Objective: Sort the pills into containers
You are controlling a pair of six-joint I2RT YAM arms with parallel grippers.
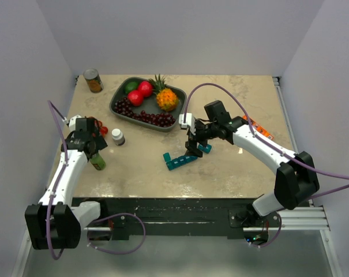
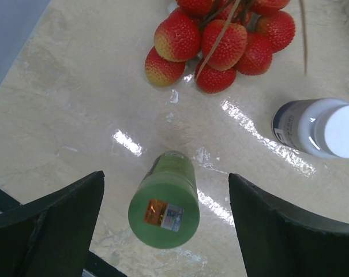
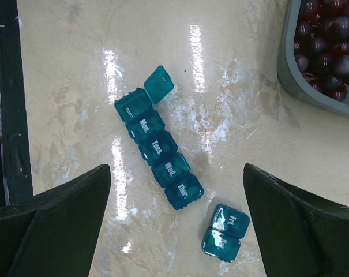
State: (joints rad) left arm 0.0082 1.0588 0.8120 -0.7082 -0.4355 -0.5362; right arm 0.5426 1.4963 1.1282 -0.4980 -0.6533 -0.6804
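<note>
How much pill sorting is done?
Barely started. One lid on the long teal plastic pill strip is open, no pills visible inside. Nothing is held: the left gripper is open over the green round bottle, the right gripper open above the strip. All sorting remains.

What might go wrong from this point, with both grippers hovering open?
1. The left gripper straddles the upright green bottle without touching; an off-centre close might tip it toward the white-capped bottle.
2. The right gripper hangs open over the long strip, where only the end cube's lid is up; a finger coming down could shove the strip into the two-cube piece or knock that lid shut.
</note>
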